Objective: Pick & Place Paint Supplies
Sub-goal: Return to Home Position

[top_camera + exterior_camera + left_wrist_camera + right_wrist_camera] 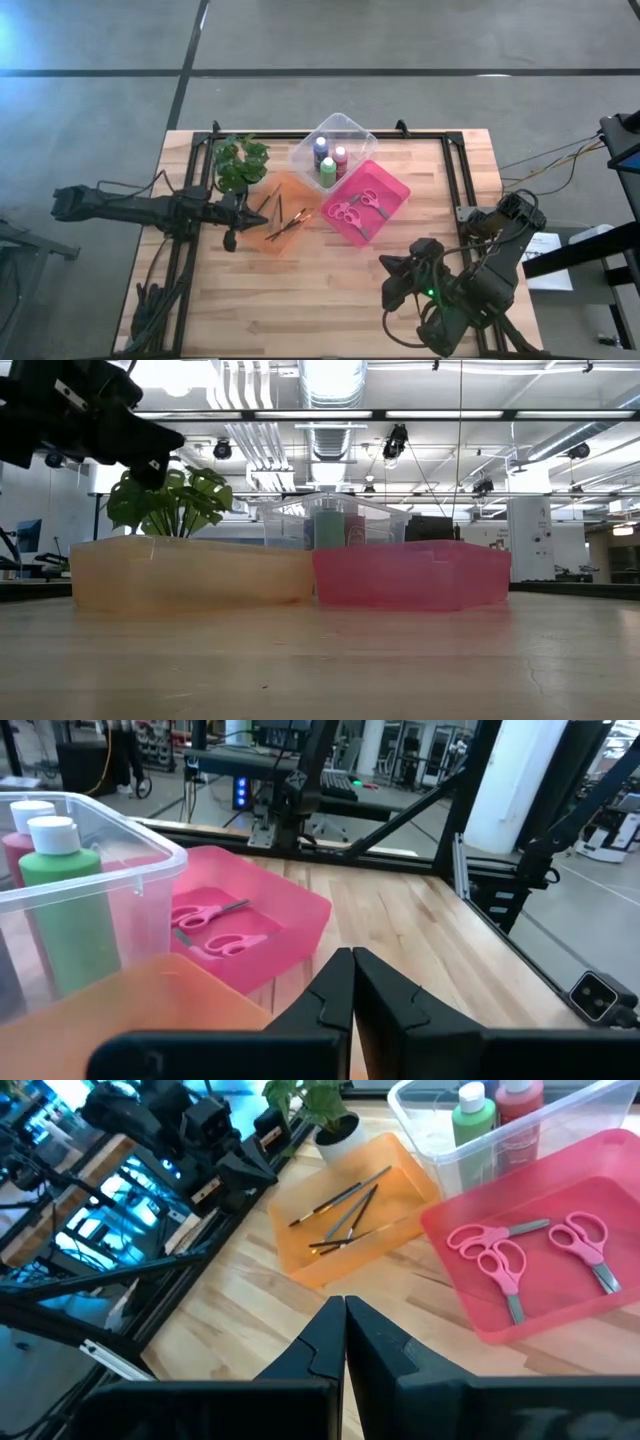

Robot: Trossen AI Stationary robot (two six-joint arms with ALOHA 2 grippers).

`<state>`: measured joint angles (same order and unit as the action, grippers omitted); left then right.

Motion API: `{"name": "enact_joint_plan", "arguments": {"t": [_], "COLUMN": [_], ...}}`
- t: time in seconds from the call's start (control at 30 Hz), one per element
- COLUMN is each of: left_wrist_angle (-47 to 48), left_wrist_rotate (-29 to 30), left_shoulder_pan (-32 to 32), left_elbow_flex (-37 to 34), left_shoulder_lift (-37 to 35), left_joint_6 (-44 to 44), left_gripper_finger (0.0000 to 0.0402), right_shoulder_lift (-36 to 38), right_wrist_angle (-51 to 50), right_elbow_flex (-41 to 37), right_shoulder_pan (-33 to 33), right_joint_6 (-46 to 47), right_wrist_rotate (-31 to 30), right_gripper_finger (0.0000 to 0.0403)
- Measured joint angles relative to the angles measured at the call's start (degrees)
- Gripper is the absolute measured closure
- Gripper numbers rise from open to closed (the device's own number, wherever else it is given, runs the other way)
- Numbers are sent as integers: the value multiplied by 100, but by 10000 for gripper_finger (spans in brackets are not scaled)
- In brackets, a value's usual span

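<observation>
Several thin paintbrushes (285,218) (345,1215) lie flat in the orange tray (262,236). Three pink-handled scissors (360,207) (500,1255) lie on the floor of the pink tray (398,190). Green (328,171) (60,910), red (341,157) and blue-purple (320,150) paint bottles stand upright in the clear tray (350,125). My left gripper (247,212) (352,982) is shut and holds nothing, above the orange tray's left rim. My right gripper (392,285) (345,1325) is also shut with nothing in it, raised over the table's near right part.
A leafy plant (240,162) (170,500) in a white pot stands just behind the orange tray's left end, close to my left arm. The three trays sit side by side at the table's middle and back. Bare wood (300,300) spreads across the near half.
</observation>
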<state>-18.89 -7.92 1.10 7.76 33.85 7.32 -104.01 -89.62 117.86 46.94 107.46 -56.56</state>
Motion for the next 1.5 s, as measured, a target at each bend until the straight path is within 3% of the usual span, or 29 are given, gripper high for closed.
{"name": "enact_joint_plan", "arguments": {"t": [0.47, 0.8, 1.1, 1.5], "left_wrist_angle": [773, 878, 1658, 1686], "left_wrist_rotate": [46, 107, 107, 131], "left_shoulder_pan": [0, -4, -4, -2], "left_elbow_flex": [-190, -753, -753, -753], "left_shoulder_lift": [-1089, -1904, -2504, -2665], "left_joint_6": [-307, -69, -246, -446], "left_gripper_finger": [387, 387, 387, 387], "right_shoulder_lift": [-2, -4, -4, -9], "right_wrist_angle": [13, 39, 37, 39], "right_elbow_flex": [-33, -35, -39, -46], "right_shoulder_pan": [-39, -87, -87, -83], "right_joint_6": [61, 87, 209, 234], "right_wrist_rotate": [-62, -58, -43, -43], "right_gripper_finger": [394, 394, 394, 394]}}
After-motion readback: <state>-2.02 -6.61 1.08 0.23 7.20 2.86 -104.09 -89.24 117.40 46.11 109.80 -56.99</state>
